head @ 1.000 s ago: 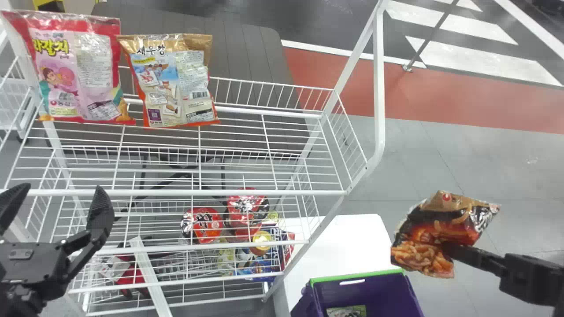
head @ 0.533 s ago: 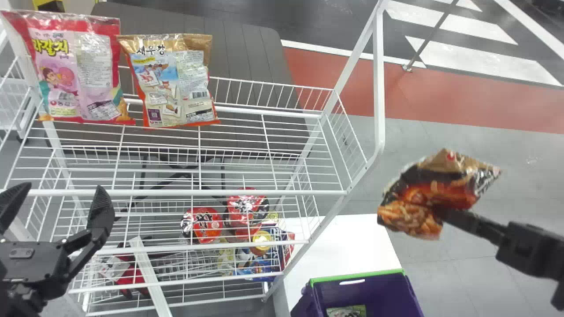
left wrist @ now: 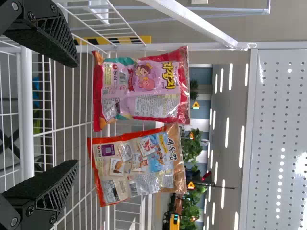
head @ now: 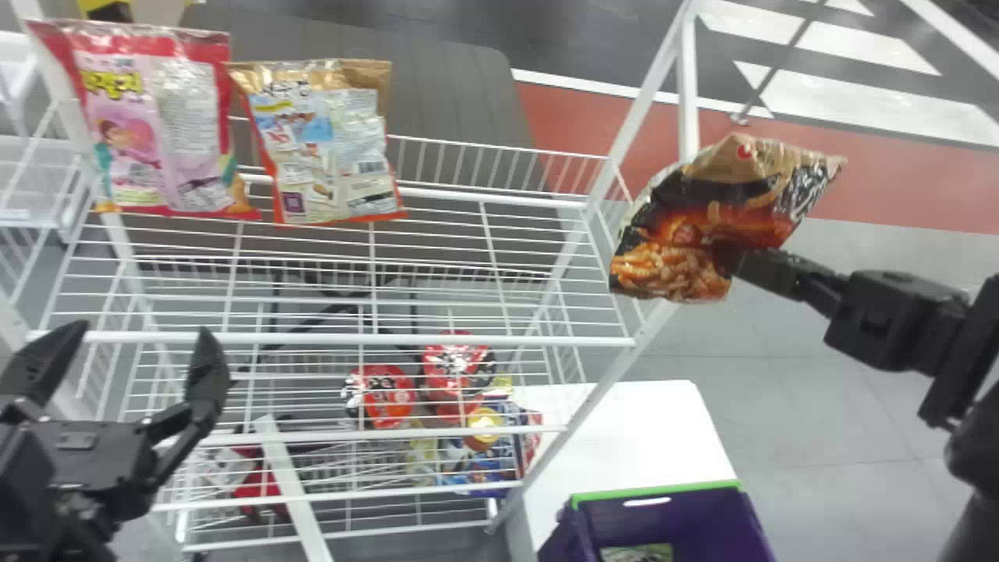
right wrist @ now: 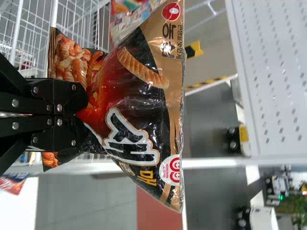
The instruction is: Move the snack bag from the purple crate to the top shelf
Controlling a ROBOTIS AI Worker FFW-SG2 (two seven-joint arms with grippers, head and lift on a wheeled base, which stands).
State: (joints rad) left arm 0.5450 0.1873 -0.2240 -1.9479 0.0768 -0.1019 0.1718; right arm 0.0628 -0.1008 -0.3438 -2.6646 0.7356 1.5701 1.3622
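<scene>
The head view looks down over the rack (head: 546, 341).

Black-and-tan snack bag (right wrist: 144, 96): large white-outlined Korean lettering (right wrist: 120, 125), smaller yellow Korean characters (right wrist: 146, 178), a red oval emblem (right wrist: 171, 11) and a round red-and-white label (right wrist: 171, 169). Red-and-pink bag (left wrist: 158, 103): yellow Korean title (left wrist: 169, 75), a barcode and small print. Tan-and-orange bag (left wrist: 141, 167): dark Korean title (left wrist: 172, 150), a square code (left wrist: 108, 150) and fine print. In the left wrist view's background, a yellow triangular sign (left wrist: 195, 105).
</scene>
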